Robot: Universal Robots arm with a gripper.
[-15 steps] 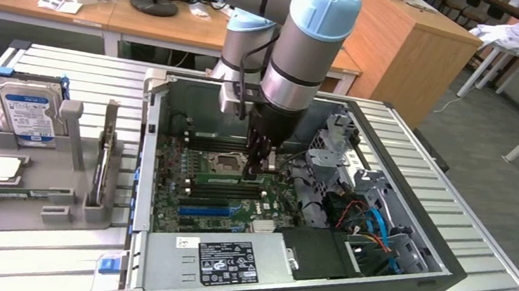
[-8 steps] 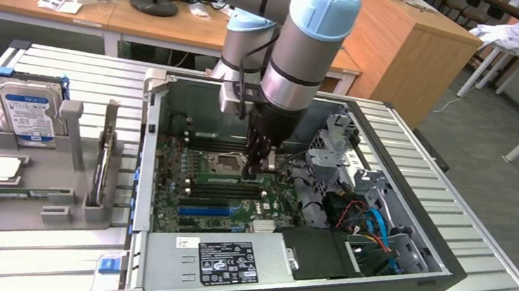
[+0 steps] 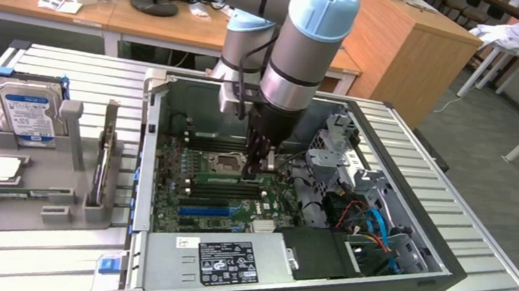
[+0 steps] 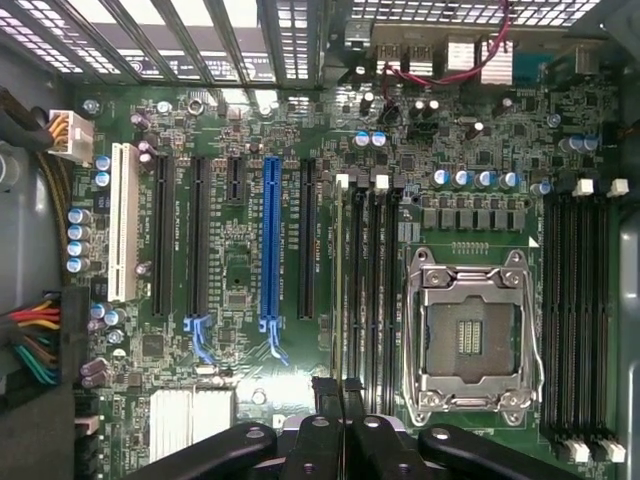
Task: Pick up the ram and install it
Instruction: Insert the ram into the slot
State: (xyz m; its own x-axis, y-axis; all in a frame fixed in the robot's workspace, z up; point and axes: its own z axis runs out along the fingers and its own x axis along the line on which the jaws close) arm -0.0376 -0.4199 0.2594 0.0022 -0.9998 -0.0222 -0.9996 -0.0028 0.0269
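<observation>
The ram [image 4: 338, 280] is showing edge-on as a thin strip in the wrist view. It is standing in line with the outermost of the black memory slots [image 4: 372, 290], between that bank and a black expansion slot. Whether it is fully seated cannot be told. The gripper [image 4: 340, 395] is pinching narrow on the stick's near end, its jaws drawn almost together around the thin board. The CPU socket [image 4: 470, 325] is lying just beyond the slot bank, and a blue expansion slot [image 4: 270, 240] is lying on the ram's other side.

In the exterior view, the gripper [image 3: 259, 168] is reaching down into the open computer case [image 3: 149, 178], near the case's middle. The power supply [image 3: 221, 258] is sitting at 6 o'clock from it. A hard drive [image 3: 26, 107] is standing in a grey holder [image 3: 66, 199] at 9 o'clock, well apart from the case.
</observation>
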